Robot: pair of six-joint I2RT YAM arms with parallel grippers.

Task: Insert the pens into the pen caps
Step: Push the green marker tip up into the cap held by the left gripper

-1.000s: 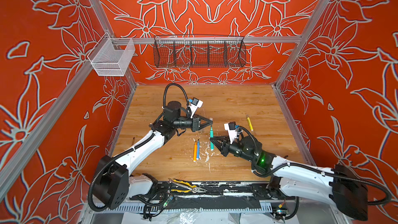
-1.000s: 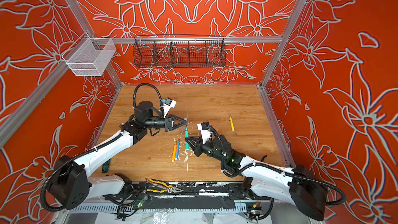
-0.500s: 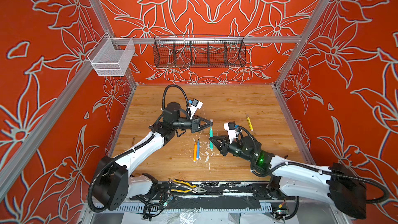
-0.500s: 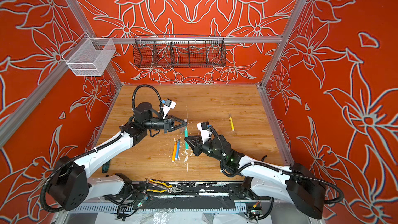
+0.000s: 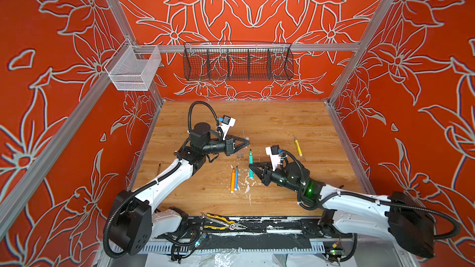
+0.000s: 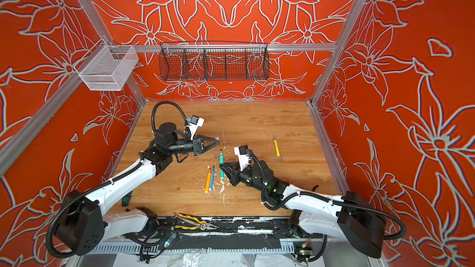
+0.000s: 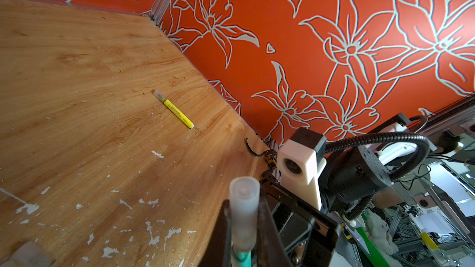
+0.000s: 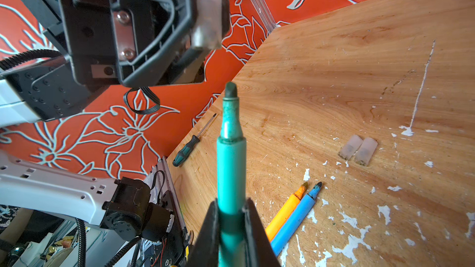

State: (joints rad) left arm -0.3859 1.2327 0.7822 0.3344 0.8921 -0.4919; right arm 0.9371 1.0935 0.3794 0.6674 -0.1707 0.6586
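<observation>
Near the middle of the table (image 5: 282, 119), the right gripper (image 5: 250, 168) grips a pen (image 5: 250, 159) that points to 12 o'clock. Just beyond the pen's tip and apart from it, the left gripper (image 5: 247, 143) pinches a cap (image 7: 243, 201). From that pen, two loose caps (image 8: 357, 151) lie side by side at 10 o'clock, a pair of pens (image 5: 234, 179) at 7 o'clock, and a lone pen (image 5: 297, 146) well apart at 2 o'clock. A screwdriver (image 8: 189, 147) lies at the table's 8 o'clock edge. Pliers (image 5: 222, 223) lie at 6 o'clock, on the front rail.
</observation>
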